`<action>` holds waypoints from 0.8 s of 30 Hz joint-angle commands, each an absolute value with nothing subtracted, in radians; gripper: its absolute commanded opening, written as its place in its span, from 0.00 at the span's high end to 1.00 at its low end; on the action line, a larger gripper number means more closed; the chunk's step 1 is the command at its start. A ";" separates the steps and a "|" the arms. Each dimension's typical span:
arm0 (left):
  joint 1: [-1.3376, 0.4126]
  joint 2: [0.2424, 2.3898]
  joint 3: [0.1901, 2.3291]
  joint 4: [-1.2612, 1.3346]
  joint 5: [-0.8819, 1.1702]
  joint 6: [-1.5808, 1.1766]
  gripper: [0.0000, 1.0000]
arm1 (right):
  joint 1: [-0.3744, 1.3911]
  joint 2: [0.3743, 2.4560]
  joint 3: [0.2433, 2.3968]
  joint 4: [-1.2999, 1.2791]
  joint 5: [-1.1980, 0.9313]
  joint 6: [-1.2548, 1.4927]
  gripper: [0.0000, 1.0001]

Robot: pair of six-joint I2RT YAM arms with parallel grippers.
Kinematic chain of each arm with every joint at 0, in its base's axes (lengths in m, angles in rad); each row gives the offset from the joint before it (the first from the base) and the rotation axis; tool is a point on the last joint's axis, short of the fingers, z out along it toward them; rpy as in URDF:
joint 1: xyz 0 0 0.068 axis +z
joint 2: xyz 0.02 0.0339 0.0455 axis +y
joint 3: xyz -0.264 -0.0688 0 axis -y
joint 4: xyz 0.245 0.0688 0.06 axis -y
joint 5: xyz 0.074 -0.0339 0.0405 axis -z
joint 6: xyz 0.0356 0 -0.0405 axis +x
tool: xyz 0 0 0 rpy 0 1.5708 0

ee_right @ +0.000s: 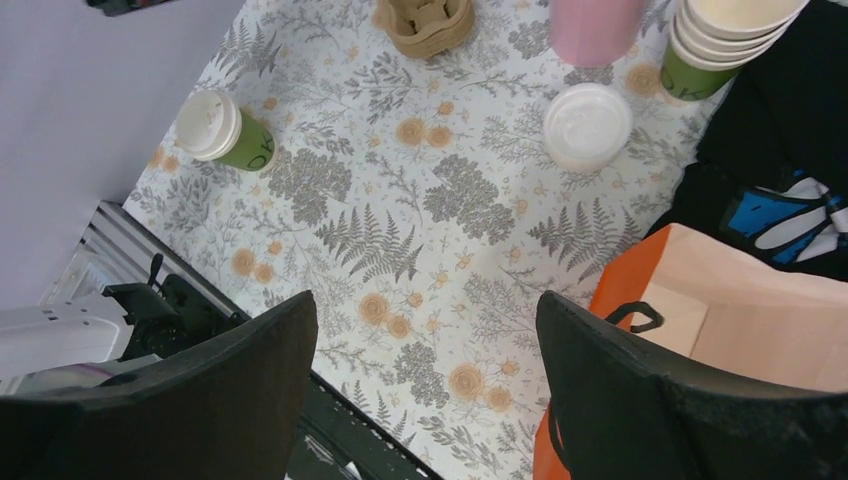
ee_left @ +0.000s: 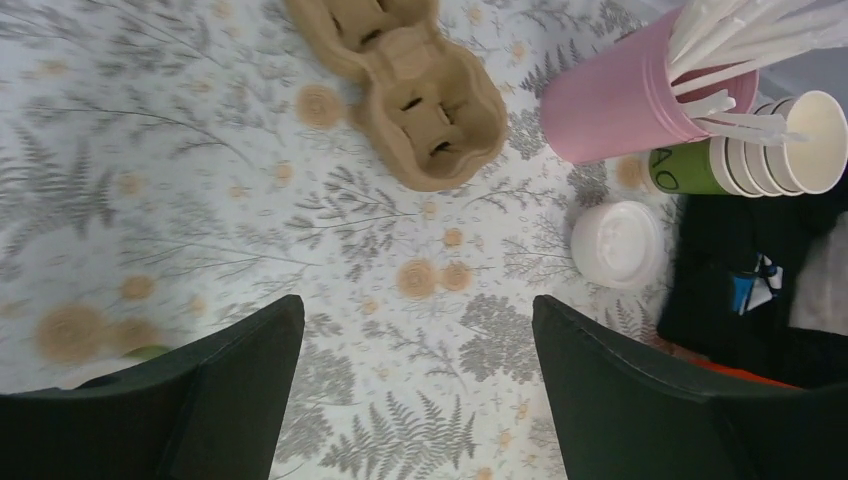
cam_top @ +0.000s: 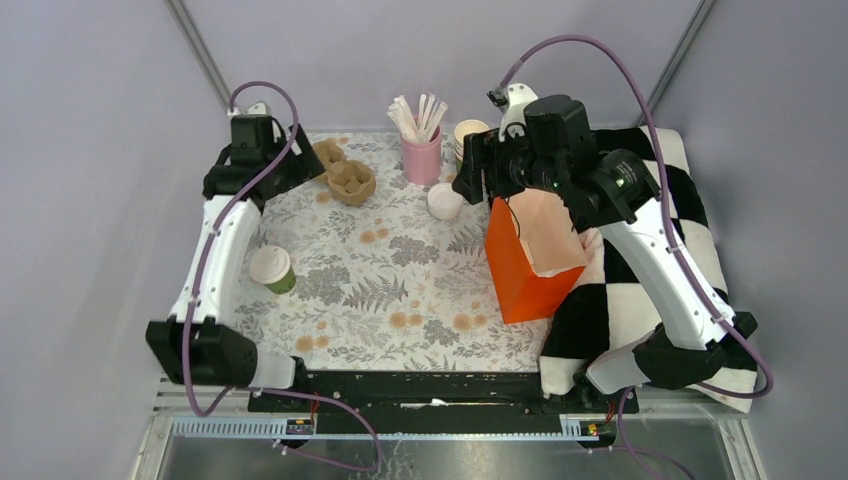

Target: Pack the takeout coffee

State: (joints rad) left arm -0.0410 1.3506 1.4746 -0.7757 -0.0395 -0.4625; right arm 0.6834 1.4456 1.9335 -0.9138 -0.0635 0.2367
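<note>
Your cup (ee_right: 225,130) carries dark letters on its green side that look like "OK". The bottom cup of the stack (ee_right: 712,45) shows the same mark, though I cannot read either for certain.

The cup stands with a white lid on it at the left of the floral mat (cam_top: 400,290), well apart from the bag (cam_top: 530,260). The orange bag stands open on the right, its pale inside showing nothing. The pink cup (ee_left: 625,95) holds white sticks. The brown carrier (ee_left: 410,95) has its wells bare. A loose lid (ee_left: 617,243) lies near the stack.

Your left gripper (ee_left: 415,320) hangs with its fingers spread wide, gripping nothing. Your right gripper (ee_right: 428,310) is likewise wide apart and bare, above the mat beside the bag.
</note>
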 commanded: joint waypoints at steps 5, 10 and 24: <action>-0.044 1.587 1.485 -0.555 0.128 -0.553 0.25 | 0.679 1.454 2.079 -1.024 0.049 0.204 0.13; -0.054 1.735 1.543 -0.550 0.010 -0.554 0.34 | 0.678 1.440 2.093 -1.060 0.104 0.202 0.12; -0.060 1.985 1.696 -0.554 -0.076 -0.540 0.45 | 0.678 1.358 2.036 -1.063 0.245 0.180 0.10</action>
State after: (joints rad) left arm -0.0536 1.9480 1.6299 -0.5983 -0.0490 -0.5472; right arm 0.6823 1.3979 2.0514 -1.0721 0.1841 0.2005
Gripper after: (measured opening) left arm 0.563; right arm 0.897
